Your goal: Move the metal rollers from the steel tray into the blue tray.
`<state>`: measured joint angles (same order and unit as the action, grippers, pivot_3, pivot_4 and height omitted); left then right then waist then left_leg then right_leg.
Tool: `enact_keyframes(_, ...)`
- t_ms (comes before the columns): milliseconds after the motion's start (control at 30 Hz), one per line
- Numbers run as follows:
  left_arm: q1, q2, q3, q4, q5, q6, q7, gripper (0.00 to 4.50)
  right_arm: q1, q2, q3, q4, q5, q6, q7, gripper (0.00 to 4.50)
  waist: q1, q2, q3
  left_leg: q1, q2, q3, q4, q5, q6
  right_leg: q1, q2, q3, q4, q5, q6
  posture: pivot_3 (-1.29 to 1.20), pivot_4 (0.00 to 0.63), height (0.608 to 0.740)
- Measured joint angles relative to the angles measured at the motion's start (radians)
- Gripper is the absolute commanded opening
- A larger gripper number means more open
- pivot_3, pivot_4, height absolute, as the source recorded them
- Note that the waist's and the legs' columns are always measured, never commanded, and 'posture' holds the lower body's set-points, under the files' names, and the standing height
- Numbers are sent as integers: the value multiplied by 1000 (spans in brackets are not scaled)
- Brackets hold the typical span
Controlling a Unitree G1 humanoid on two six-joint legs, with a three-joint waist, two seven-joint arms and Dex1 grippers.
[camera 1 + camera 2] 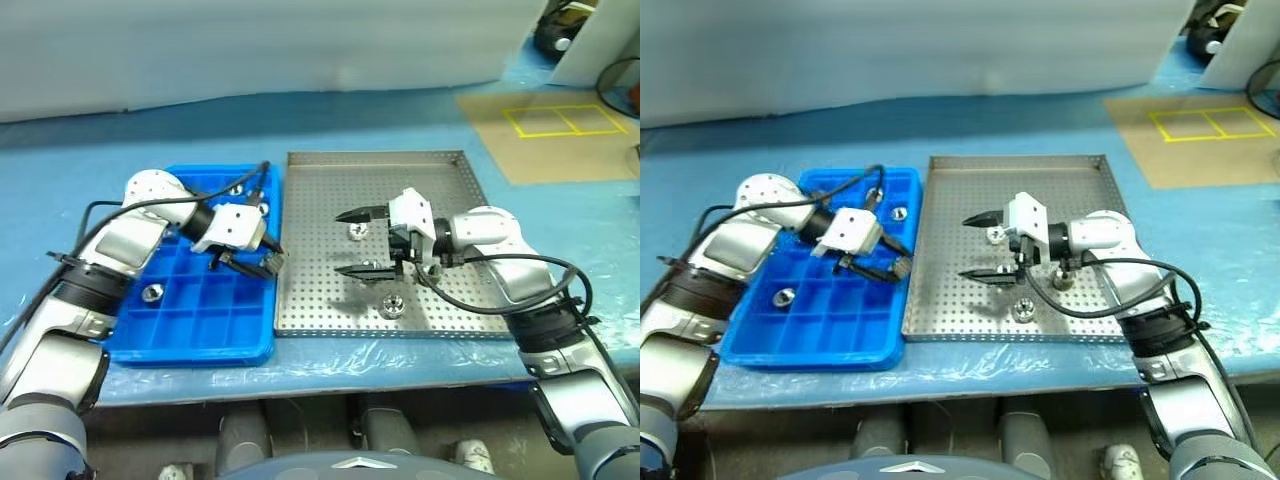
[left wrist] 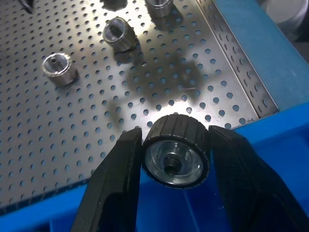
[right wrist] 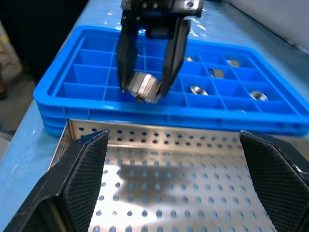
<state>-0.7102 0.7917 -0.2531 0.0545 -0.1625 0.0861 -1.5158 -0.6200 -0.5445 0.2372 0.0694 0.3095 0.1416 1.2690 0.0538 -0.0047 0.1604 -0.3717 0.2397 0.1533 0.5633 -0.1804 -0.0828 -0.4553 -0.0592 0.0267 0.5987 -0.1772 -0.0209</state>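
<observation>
The left gripper (image 1: pixel 262 257) held one of the metal rollers (image 2: pixel 175 150) between its two black fingers, above the blue tray (image 1: pixel 190 335) at its edge beside the steel tray (image 1: pixel 440 170). The right gripper (image 1: pixel 362 241) hung over the steel tray with its jaws spread wide and empty. Four rollers (image 1: pixel 391 307) lay on the perforated floor, while others sat in blue compartments

blue-covered table (image 1: pixel 400 120), pale wall (image 1: pixel 250 45) behind, brown board (image 1: pixel 560 140) with yellow taped squares (image 1: pixel 563 121)
</observation>
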Motion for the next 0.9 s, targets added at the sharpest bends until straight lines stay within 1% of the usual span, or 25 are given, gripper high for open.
enact_keyframes(133, 70, 61, 69, -96, -36, 102, 48, 1800, -64, 59, 21, 107, -24, -66, 43, 4500, 35, 0, 0, 0, 1, -2, 0, 2, -4, -3, 0, 0, 8, -3, -3, 242, 150, 740)
enact_keyframes(300, 285, 191, 212, -214, -69, 199, 109, 1800, -149, 177, 41, 251, -48, -151, 80, 4500, 44, -1, 1, -2, 3, -5, -1, 3, -5, -6, 1, -1, 10, -4, -4, 315, 150, 740)
enact_keyframes(400, 375, 213, 279, -247, -78, 225, 156, 1800, -191, 236, 50, 309, -60, -192, 91, 4500, 57, -1, 1, -4, 4, -5, -1, 3, -6, -6, 0, -1, 10, -4, -4, 333, 150, 740)
enact_keyframes(500, 415, 212, 330, -254, -81, 237, 226, 1800, -222, 271, 55, 349, -70, -225, 116, 4500, 84, -1, 1, -6, 5, -5, 0, 3, -5, -6, 0, -3, 9, -4, -4, 350, 150, 740)
enact_keyframes(600, 419, 206, 344, -229, -61, 216, 291, 1800, -228, 278, 54, 377, -73, -242, 134, 4500, 102, -1, 1, -7, 5, -6, 0, 3, -5, -6, 0, -4, 9, -4, -4, 342, 150, 740)
enact_keyframes(767, 404, 139, 331, -111, -15, 132, 379, 1800, -228, 278, 53, 392, -76, -251, 147, 4500, 102, -2, 1, -7, 6, -6, 1, 4, -6, -6, 0, -4, 10, -4, -4, 312, 150, 740)
enact_keyframes(900, 341, 90, 294, 6, 16, 72, 412, 1800, -227, 273, 50, 389, -80, -250, 139, 4500, 100, -2, 1, -7, 5, -6, 1, 6, -9, -7, 0, -4, 11, -4, -4, 274, 150, 740)
